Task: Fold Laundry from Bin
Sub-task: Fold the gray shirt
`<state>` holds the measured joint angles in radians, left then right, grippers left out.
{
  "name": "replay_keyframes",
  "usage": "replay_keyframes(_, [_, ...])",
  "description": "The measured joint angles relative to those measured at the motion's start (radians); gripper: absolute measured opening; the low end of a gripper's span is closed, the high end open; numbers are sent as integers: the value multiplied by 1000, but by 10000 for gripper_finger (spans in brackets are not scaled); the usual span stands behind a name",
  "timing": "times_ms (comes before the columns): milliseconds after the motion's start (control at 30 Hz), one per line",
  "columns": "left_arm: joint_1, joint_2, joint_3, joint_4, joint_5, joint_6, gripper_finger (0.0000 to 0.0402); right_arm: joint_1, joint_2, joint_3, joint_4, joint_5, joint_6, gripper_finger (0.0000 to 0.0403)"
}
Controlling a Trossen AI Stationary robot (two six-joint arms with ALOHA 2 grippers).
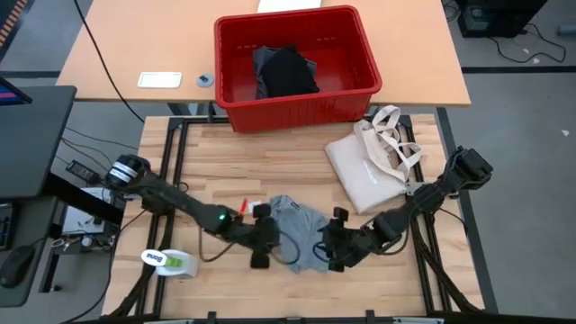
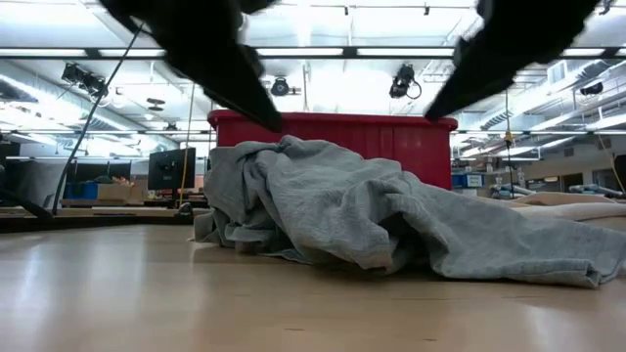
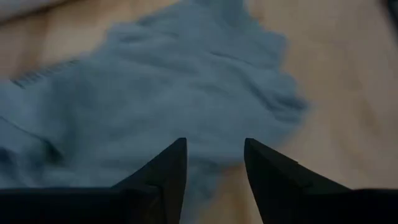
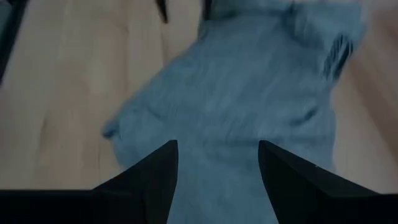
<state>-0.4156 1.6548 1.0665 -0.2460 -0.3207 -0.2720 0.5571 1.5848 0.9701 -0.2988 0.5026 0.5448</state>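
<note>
So nearest you, on the front part of the desk [image 1: 207, 157], there's the light grey T-shirt [image 1: 297, 229] lying in a crumpled heap, bunched up rather than flat. Your left gripper [image 1: 261, 236] sits right at its left edge and your right gripper [image 1: 335, 241] right at its right edge, so the shirt is between the two. In both wrist views the fingers [image 3: 166, 171] are parted with nothing pinched between them, just grey cloth lying past the tips; the right pair [image 4: 155, 174] stands a bit wider than the left.

A little further back on the right, the cream tote bag [image 1: 371, 162] lies on the desk, handles flopped toward the right edge.

Farthest back is the red bin [image 1: 297, 67], sitting on the tan table behind the desk, with a black garment [image 1: 290, 72] piled inside over something greyish.
</note>
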Motion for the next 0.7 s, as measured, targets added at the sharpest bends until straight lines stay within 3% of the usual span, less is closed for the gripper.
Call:
replay_keyframes(200, [181,81,88,-170,-25,98,164,4,1,-106,12,-81,100,228])
replay_keyframes(400, [356,93,-11,-241,-25,102,164,10,0,-227,81,-81,168,228])
replay_keyframes(533, [405,90,-81,-203,42,105,164,-2,1,-307,208,-60,155,228])
replay_keyframes(700, [370,86,-146,-99,103,106,164,-41,1,-370,353,-3,76,228])
